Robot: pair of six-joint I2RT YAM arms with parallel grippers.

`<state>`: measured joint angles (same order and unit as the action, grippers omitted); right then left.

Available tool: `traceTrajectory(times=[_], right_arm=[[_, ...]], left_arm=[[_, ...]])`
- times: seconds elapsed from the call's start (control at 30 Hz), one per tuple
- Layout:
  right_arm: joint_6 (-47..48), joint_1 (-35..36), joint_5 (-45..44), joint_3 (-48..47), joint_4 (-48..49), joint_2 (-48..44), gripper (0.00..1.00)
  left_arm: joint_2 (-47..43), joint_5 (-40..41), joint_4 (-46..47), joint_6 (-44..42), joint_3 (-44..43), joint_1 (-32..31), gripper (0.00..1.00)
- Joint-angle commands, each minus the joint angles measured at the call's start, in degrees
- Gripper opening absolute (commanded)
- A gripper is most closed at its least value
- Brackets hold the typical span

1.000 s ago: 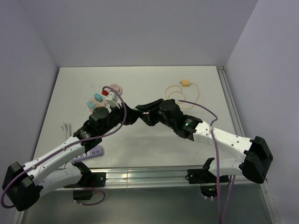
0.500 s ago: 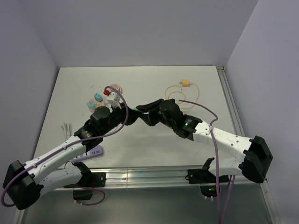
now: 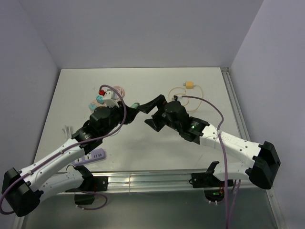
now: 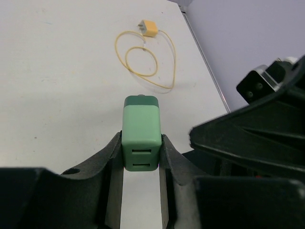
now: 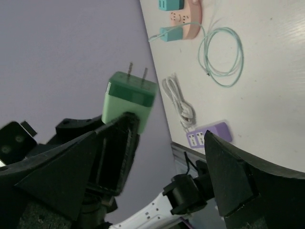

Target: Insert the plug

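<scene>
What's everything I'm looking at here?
green charger: one, green, clamped between the left fingers
yellow plug: one, yellow, far right, cable looped
pink power strip: one, pink, far left
teal plugs: two, teal, at the pink strip
teal cable: one, teal, coiled beside that strip
red connector: one, red, on the left wrist's cable
white cable: one, white, bundled, near left
purple power strip: one, purple, near left edge
table: one, white, under everything
left fingers: one pair, black, shut on the charger
right fingers: one pair, black, open, beside the charger
</scene>
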<state>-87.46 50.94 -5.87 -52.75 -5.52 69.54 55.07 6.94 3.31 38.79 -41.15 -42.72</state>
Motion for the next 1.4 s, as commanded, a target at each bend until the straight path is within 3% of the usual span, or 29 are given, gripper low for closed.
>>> traceTrajectory(times=[0.0,0.13,0.17,0.27,0.43,0.57,0.73,0.83,1.0,1.07,1.2,1.37], right_arm=[[6.15,-0.66,-1.16,2.82,0.86,-5.36,1.00],[13.35,-3.03,-2.48,7.92,1.56,-14.92,1.00],[18.68,-4.17,-2.57,9.15,1.39,-16.52,1.00],[27.65,-6.28,-4.32,10.30,-4.22,-21.98,1.00],[39.00,-13.66,2.42,16.08,-7.67,-31.12,1.00],[42.80,-20.08,11.47,19.79,-6.26,-34.82,0.99],[45.71,-24.48,21.50,21.46,-5.12,-30.79,0.98],[46.06,-24.74,23.79,23.22,-3.63,-28.85,0.96],[46.33,-25.01,23.45,25.15,-3.79,-30.16,0.96],[47.46,-25.18,22.31,24.98,-4.93,-31.04,0.96],[49.58,-25.71,19.59,24.28,-8.80,-34.02,0.96],[49.84,-26.24,20.01,24.89,-9.07,-35.17,0.96]], left_arm=[[-1.72,3.52,-2.51,-0.37,-4.11,0.18,0.00],[-1.81,5.89,-7.25,-1.43,-6.22,0.35,0.01],[-1.46,6.59,-8.14,-1.78,-7.62,0.62,0.00],[0.29,6.42,-12.79,-3.80,-11.57,2.11,0.00],[6.26,4.50,-22.10,-7.75,-19.05,7.73,0.00],[13.47,1.06,-26.94,-11.35,-27.03,16.24,0.00],[28.55,2.99,-35.46,-18.47,-39.25,18.55,0.00],[38.78,7.11,-43.81,-21.64,-52.41,18.72,0.00],[49.94,7.65,-50.32,-26.73,-62.73,20.83,0.01],[54.43,4.25,-52.34,-28.58,-66.15,22.58,0.00],[58.48,4.57,-54.64,-30.34,-67.66,24.61,0.00],[55.94,4.14,-52.98,-32.89,-62.14,25.05,0.00]])
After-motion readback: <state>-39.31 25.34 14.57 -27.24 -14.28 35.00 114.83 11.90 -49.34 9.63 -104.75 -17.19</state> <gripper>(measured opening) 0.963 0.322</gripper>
